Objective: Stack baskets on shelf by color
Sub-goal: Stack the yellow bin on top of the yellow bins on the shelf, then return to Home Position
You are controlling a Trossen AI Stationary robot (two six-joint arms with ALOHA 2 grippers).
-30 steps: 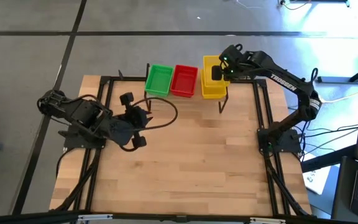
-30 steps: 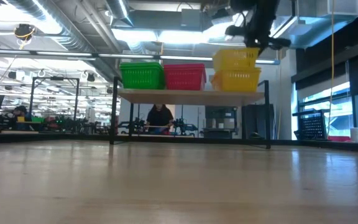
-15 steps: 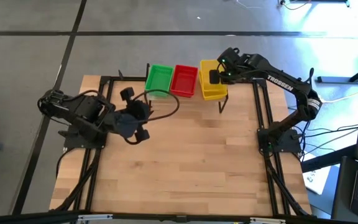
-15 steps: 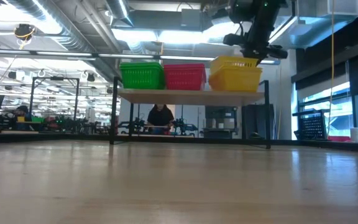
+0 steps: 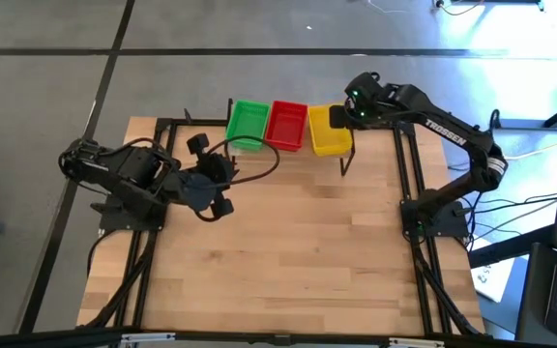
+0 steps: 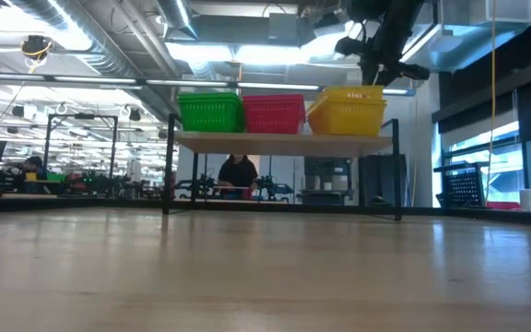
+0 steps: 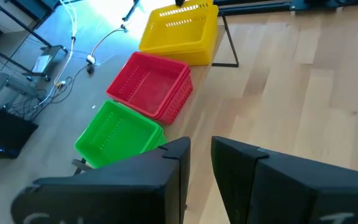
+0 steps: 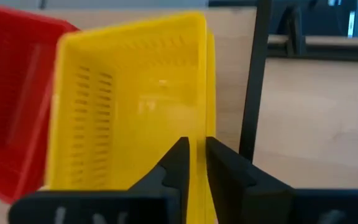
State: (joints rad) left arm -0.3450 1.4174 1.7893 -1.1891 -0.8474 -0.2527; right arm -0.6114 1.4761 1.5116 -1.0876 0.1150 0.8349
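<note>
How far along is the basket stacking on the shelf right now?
Nearly finished, it seems. The green stack, red stack and yellow stack sit side by side on the shelf, and no baskets show on the tabletop. In hand: the right end effector straddles the top yellow basket's rim. Left: release it and withdraw. The left end effector waits near the table's left.

Green (image 5: 249, 124), red (image 5: 286, 125), yellow baskets (image 5: 329, 134) — side by side on shelf (image 6: 284, 141).
</note>
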